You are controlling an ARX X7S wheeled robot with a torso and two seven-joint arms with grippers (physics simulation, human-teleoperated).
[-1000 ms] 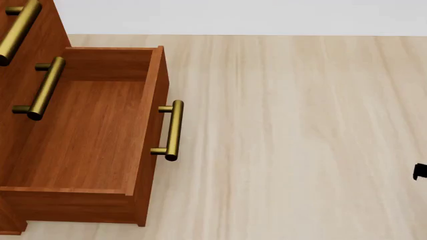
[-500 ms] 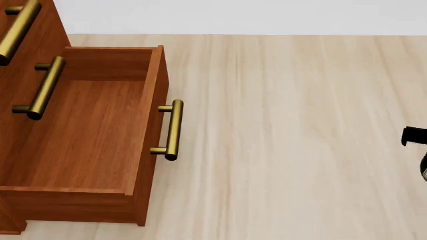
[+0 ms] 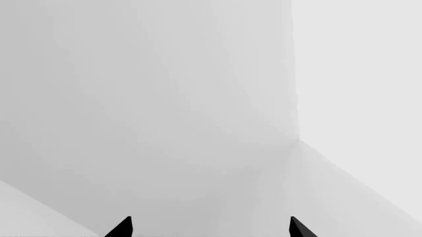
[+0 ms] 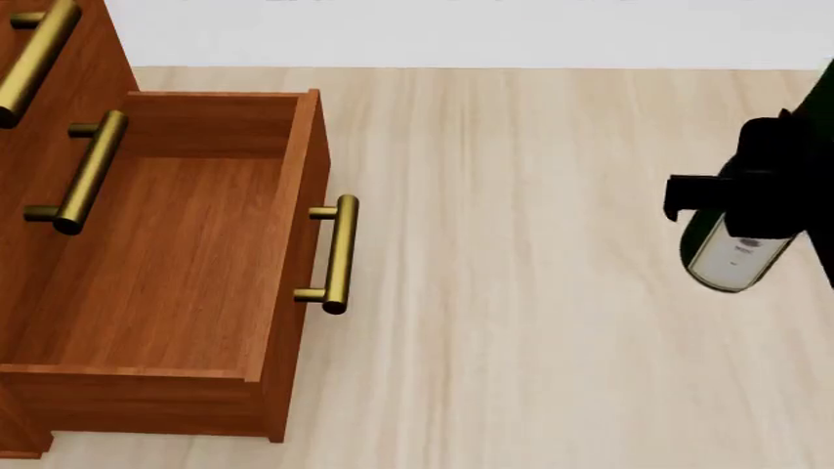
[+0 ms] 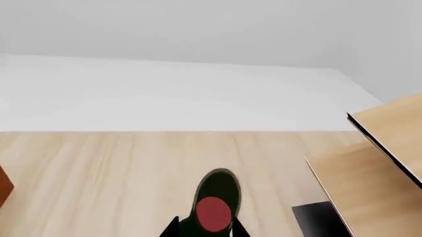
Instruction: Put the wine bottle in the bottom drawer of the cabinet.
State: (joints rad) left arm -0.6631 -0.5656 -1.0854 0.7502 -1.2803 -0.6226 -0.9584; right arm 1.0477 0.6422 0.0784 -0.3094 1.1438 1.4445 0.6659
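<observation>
Two arms reported, only one in the head view: right gripper (image 4: pixel 743 200), black, at about 3 o'clock near the frame's edge, jaws closed on a tall slim dark-green glass wine bottle (image 4: pixel 732 256) with a white label, held in the air above the pale wooden floor (image 4: pixel 548 293) and tilted, its labelled lower body pointing toward 6 o'clock. Well apart from that, over at 9 o'clock, a reddish-brown wooden cabinet (image 4: pixel 26 176) with brass bar handles, its bottom drawer (image 4: pixel 170 264) pulled out, a reddish-brown wooden box with a brass bar handle (image 4: pixel 336 254) on its front and nothing visible inside. Above and behind the open drawer, two upper drawer fronts with like brass handles (image 4: pixel 85 171), both shut. From the right wrist view, the same bottle (image 5: pixel 214 205) seen end-on, a dark round body with a red disc at its near end, gripped between the black fingertips (image 5: pixel 173 228) at the frame's lower edge; beyond it pale floor and a white wall, with a pale light-wood board structure (image 5: pixel 389 148) and a small black block (image 5: pixel 316 219) beside its foot. From the left wrist view, only the two black fingertips (image 3: pixel 122 228) of the left gripper (image 3: pixel 209 229), spread wide apart with nothing between them, against plain grey-white walls (image 3: pixel 165 98) meeting at a corner.
</observation>
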